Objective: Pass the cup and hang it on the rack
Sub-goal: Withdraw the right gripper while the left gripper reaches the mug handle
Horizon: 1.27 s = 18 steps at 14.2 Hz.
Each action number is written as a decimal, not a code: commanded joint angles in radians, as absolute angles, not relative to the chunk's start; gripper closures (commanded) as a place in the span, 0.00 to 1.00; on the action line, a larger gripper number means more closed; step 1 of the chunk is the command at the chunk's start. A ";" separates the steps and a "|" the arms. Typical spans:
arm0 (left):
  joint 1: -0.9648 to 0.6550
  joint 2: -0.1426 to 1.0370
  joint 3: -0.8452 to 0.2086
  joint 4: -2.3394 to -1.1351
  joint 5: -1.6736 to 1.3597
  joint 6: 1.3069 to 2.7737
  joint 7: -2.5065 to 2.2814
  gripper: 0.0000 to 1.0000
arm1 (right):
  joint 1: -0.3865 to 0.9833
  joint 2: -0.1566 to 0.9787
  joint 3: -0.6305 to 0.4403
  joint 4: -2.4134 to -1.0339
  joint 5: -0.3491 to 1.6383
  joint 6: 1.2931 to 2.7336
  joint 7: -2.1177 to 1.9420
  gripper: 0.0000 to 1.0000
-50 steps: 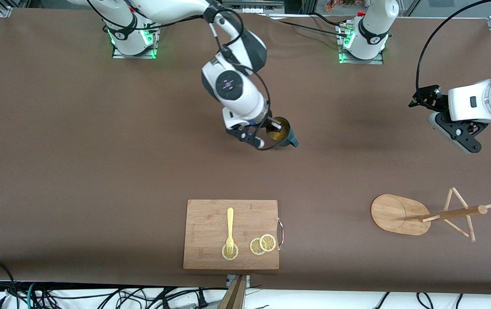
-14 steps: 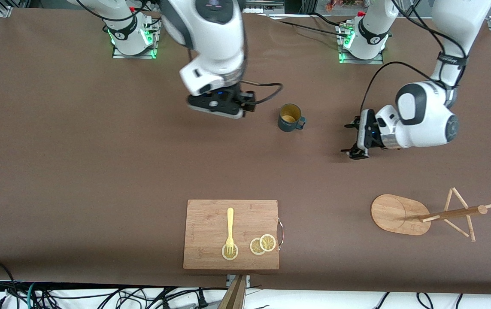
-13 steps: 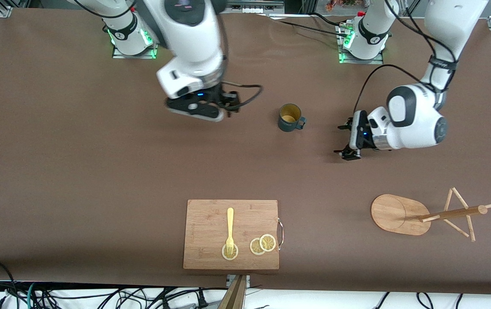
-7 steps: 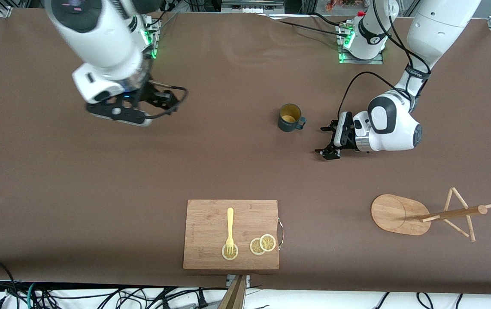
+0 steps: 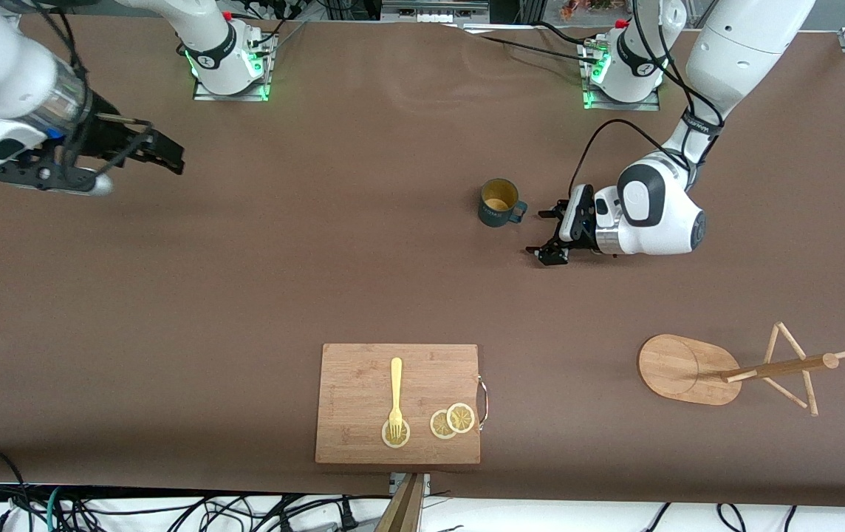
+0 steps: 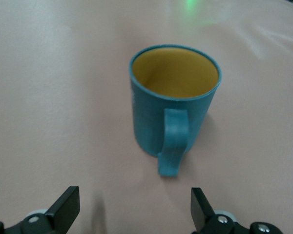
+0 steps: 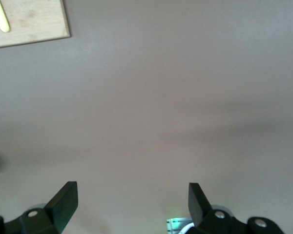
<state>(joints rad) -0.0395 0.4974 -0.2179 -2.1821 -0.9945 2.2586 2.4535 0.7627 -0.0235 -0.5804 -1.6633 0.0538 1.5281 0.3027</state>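
Cup (image 5: 498, 202): upright on the bare brown table (image 5: 245, 281), mouth up, ochre inside showing; handle (image 6: 173, 141) turned toward the left arm's end of the table, straight at the left gripper in the left wrist view.
Left gripper (image 5: 549, 235): low over the table just beside the cup on its handle side, not touching; fingers (image 6: 66, 207) spread wide, nothing between them, a strip of bare table showing between fingertips and handle.
Right gripper (image 5: 164, 157): up over the right arm's end of the table, well apart from the cup; fingers (image 7: 63, 200) parted, holding nothing; mostly tabletop under it in the right wrist view, plus 1 corner of the cutting board.
Rack (image 5: 733, 369): near the left arm's end of the table, nearer to the front camera than the cup and well apart from it; oval base (image 5: 681, 368) flat on the table, post and thin pegs (image 5: 792, 366) pointing toward the table's end edge in the front view.
Cutting board (image 5: 398, 403): close to the table edge nearest the front camera, nearer than the cup; carries 1 yellow fork (image 5: 395, 395) and 3 lemon slices (image 5: 452, 420).
Open room: wide bare table between cup and rack, between cup and cutting board, and around the cup on every side but the left gripper's.
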 commanded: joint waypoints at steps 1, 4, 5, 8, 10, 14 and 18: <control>-0.046 0.468 -0.225 -2.250 -1.074 2.302 2.551 0.00 | 0.781 -0.153 -0.578 -1.808 -0.032 1.592 0.291 0.00; -0.049 0.468 -0.227 -2.267 -1.089 2.312 2.569 0.00 | 0.781 -0.256 -0.578 -1.927 -0.107 1.664 0.281 0.00; -0.051 0.466 -0.227 -2.272 -1.091 2.312 2.569 0.00 | 0.781 -0.253 -0.580 -1.915 -0.110 1.660 0.259 0.00; -0.055 0.460 -0.244 -2.279 -1.127 2.313 2.574 0.00 | 0.779 -0.227 -0.610 -1.873 -0.127 1.658 0.218 0.00; -0.058 0.462 -0.253 -2.283 -1.140 2.339 2.574 0.00 | 0.779 -0.195 -0.611 -1.836 -0.127 1.658 0.207 0.00; -0.064 0.462 -0.271 -2.331 -1.293 2.376 2.585 0.00 | 0.784 -0.170 -0.581 -1.758 -0.202 1.623 0.181 0.00; -0.075 0.462 -0.281 -2.341 -1.348 2.404 2.649 0.00 | 0.821 -0.138 -0.548 -1.703 -0.158 1.609 0.173 0.00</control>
<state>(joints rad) -0.0686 0.4922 -0.2797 -2.3169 -1.3125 2.3917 2.6084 0.8002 -0.1638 -0.5695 -1.7425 -0.1698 1.6378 0.1879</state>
